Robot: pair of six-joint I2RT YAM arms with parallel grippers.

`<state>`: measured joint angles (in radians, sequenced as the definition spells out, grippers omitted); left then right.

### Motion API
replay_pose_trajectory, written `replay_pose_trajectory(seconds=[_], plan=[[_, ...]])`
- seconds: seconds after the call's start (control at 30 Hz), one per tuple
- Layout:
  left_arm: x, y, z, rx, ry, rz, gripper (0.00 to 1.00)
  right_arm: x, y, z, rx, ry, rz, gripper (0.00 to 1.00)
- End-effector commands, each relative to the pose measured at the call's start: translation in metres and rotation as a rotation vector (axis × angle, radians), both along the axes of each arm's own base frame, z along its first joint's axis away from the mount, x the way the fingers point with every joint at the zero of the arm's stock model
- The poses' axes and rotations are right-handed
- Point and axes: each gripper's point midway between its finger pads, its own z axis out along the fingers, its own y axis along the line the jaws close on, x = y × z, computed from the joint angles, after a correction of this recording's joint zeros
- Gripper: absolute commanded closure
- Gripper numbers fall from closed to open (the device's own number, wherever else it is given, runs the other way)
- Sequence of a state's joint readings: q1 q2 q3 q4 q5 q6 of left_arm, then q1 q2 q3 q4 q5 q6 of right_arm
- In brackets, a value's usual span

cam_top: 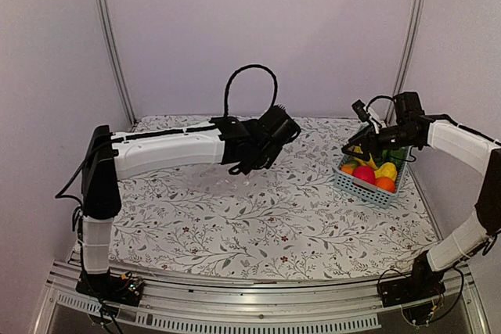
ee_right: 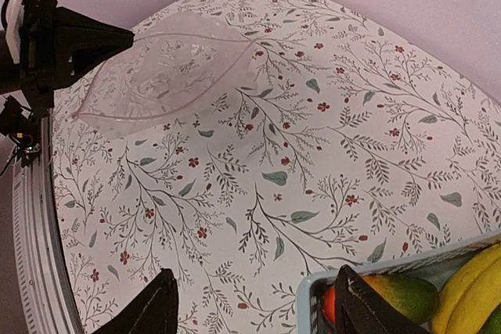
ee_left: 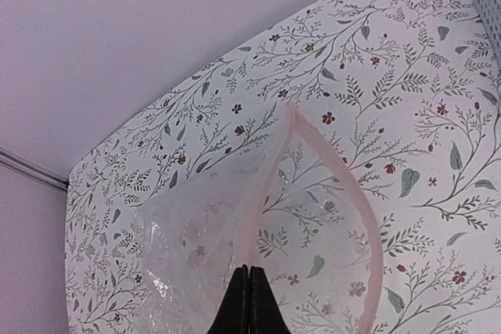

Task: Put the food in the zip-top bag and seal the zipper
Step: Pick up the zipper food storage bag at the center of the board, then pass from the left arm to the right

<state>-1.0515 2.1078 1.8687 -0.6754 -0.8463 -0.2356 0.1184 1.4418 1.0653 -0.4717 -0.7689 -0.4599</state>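
pale lilac walls enclose a table [cam_top: 235, 224] under a white cloth printed with leaves and small red flowers. two robot arms reach over it. the left gripper [ee_left: 248, 281] has its two black fingers pressed together on the rim of the one zip-top bag [ee_right: 168, 68]. it holds the bag out near the middle of the table with the mouth gaping in a leaf shape. whether the bag's far end rests on the cloth cannot be told. the zipper [ee_left: 348, 176] shows as a faint pink strip along the mouth edge. the right gripper [ee_right: 256, 287] hangs with its fingers spread wide and nothing between them, just above the one light-blue slotted basket [cam_top: 368, 192] at the table's right side.

the food [cam_top: 374, 174] all lies in that basket, well apart from the bag. about six pieces show from above: red, orange, yellow and green, bananas among them. they overlap, so no exact count is possible.

the bag looks thin, limp and slippery, and is best held by its stiffer rim. the toy pieces look light, hard and smooth, so each is probably best pinched across its narrowest part.
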Motion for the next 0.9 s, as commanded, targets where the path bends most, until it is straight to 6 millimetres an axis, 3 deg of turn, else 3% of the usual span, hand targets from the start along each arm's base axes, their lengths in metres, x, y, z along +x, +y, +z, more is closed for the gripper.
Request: replay_pose_trajectory(seconds=[0.0,0.17,0.33,0.67,0.87], plan=[[0.004,-0.026,0.032,-0.202,-0.083,-0.067,1.00,0.009,0.035,0.034,0.119,0.073,0.071,0.33],[-0.002,-0.037,0.048,-0.259,-0.123,-0.099,1.00,0.018,0.074,0.044,0.178,0.151,0.138,0.33],[-0.010,-0.048,0.058,-0.308,-0.153,-0.138,1.00,0.021,0.111,0.039,0.197,0.234,0.175,0.31],[-0.025,-0.062,0.055,-0.328,-0.148,-0.173,1.00,0.036,0.138,-0.005,0.190,0.434,0.142,0.31],[-0.033,-0.063,0.053,-0.329,-0.145,-0.175,1.00,0.046,0.145,-0.018,0.197,0.479,0.120,0.40]])
